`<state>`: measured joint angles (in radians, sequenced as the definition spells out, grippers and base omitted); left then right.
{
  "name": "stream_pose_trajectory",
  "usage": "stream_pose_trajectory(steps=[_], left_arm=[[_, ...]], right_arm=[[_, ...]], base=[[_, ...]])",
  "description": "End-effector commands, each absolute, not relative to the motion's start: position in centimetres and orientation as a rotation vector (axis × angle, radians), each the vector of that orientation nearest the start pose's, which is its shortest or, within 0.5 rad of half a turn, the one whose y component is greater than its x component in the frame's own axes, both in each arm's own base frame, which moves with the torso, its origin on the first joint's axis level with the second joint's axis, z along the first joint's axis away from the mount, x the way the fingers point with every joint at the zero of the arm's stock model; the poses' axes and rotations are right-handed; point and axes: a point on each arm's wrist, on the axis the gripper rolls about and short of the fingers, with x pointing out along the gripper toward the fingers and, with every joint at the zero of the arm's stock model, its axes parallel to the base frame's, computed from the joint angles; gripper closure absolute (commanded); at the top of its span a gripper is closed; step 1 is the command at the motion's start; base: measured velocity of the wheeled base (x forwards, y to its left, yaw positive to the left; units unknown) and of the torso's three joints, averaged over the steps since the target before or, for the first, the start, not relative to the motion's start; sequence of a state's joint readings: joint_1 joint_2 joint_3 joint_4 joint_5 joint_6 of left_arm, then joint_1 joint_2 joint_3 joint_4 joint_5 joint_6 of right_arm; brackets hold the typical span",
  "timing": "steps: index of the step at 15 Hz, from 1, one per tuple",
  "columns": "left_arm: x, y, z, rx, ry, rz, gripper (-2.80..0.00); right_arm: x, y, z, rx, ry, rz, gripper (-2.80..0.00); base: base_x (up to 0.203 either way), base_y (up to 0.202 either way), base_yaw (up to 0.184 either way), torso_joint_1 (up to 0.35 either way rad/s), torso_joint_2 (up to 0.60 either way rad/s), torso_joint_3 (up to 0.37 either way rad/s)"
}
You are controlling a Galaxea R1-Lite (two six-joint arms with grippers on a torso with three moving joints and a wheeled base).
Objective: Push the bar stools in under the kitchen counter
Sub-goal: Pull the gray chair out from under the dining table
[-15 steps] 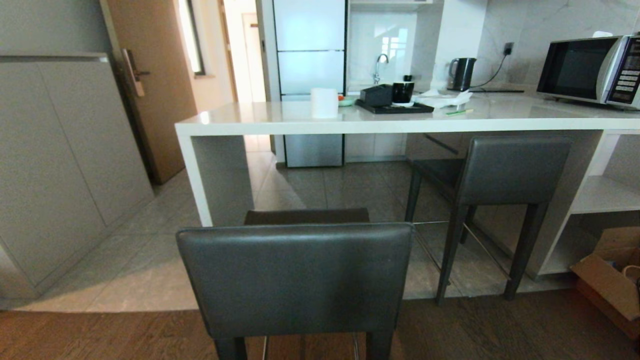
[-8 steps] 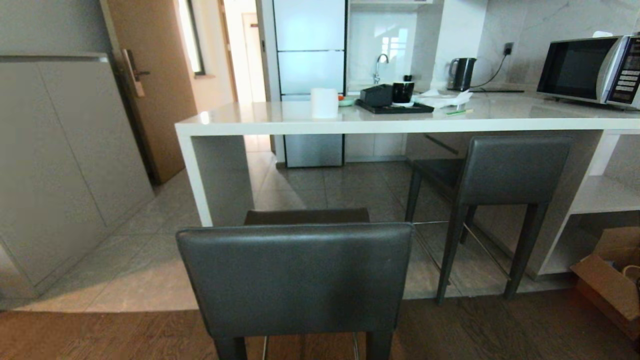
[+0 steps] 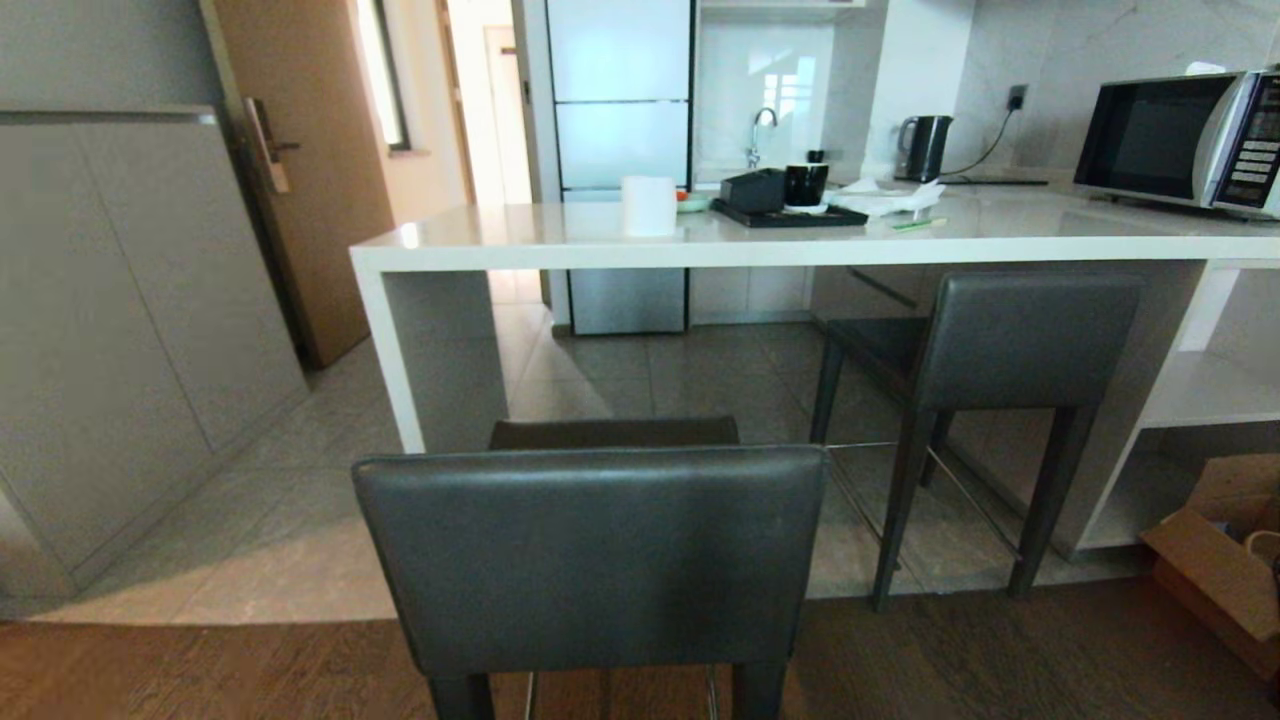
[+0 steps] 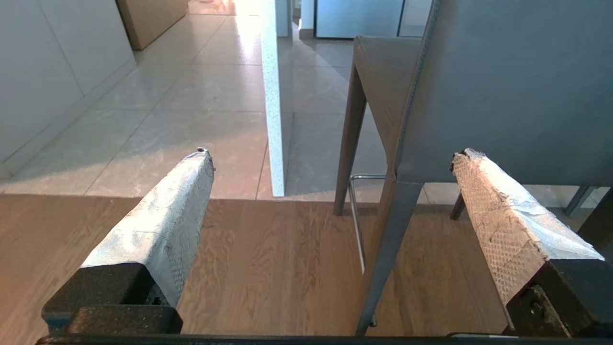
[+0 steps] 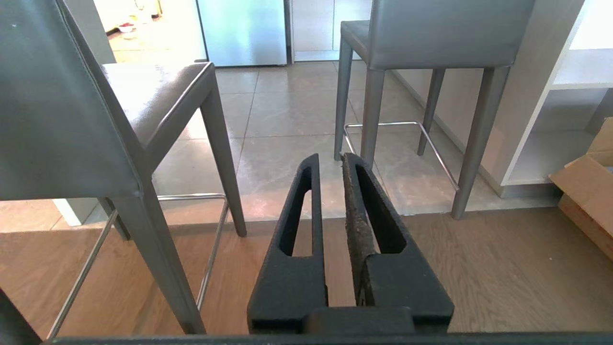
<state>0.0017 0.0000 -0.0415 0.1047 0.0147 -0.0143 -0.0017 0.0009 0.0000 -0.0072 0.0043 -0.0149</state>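
The near bar stool (image 3: 590, 555) is seen from behind in the head view, standing on the wooden floor (image 3: 1000, 660) well short of the bench (image 3: 800, 245); its backrest is turned toward the robot and its seat points away, toward the bench's open underside. The backrest's long axis runs left to right, parallel to the bench edge. The far bar stool (image 3: 1005, 345) is placed to the right on the tiled floor (image 3: 300, 520), faced the same way, with its seat already tucked under the bench top and its backrest just below the edge. The bench is laid long from left to right, closed on the left by a white end panel (image 3: 395, 350) and on the right by open white shelves (image 3: 1215, 390).

Neither arm is shown in the head view. In the left wrist view the left pincer (image 4: 330, 165) is held spread wide and empty, low over the wooden floor, just behind the left edge of the near stool's backrest. In the right wrist view the right pincer (image 5: 330, 165) is pressed together, nothing pinched, pointed between the two stools.

On the bench a white roll (image 3: 649, 205), a black tray (image 3: 788, 213) and a microwave (image 3: 1185, 140) are set. A cardboard box (image 3: 1215, 560) is left on the floor at far right.
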Motion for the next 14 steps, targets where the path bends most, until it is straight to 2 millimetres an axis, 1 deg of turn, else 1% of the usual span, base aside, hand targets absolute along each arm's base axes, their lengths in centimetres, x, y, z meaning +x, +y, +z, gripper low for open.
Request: stream_pose_trajectory(steps=[1,11,12,14], left_arm=[[-2.63,0.02,7.64,-0.013,0.066,0.016,-2.80],[-2.62,0.03,7.61,-0.016,0.066,0.017,-2.80],[-2.62,0.03,7.61,-0.015,0.066,0.018,0.00],[-2.62,0.03,7.62,-0.015,0.065,0.016,0.00]], right_arm=[[-2.20,0.01,7.33,-0.015,0.003,0.003,0.00],[-2.21,0.01,7.37,-0.015,0.002,0.003,0.00],[-2.21,0.01,7.37,-0.015,0.002,0.003,0.00],[-2.21,0.01,7.37,-0.015,0.002,0.003,0.00]], base=[[0.000,0.000,0.000,0.000,0.00,0.000],[0.000,0.000,0.000,0.000,0.00,0.000],[0.000,0.000,0.000,0.000,0.00,0.000],[0.000,0.000,0.000,0.000,0.00,0.000]])
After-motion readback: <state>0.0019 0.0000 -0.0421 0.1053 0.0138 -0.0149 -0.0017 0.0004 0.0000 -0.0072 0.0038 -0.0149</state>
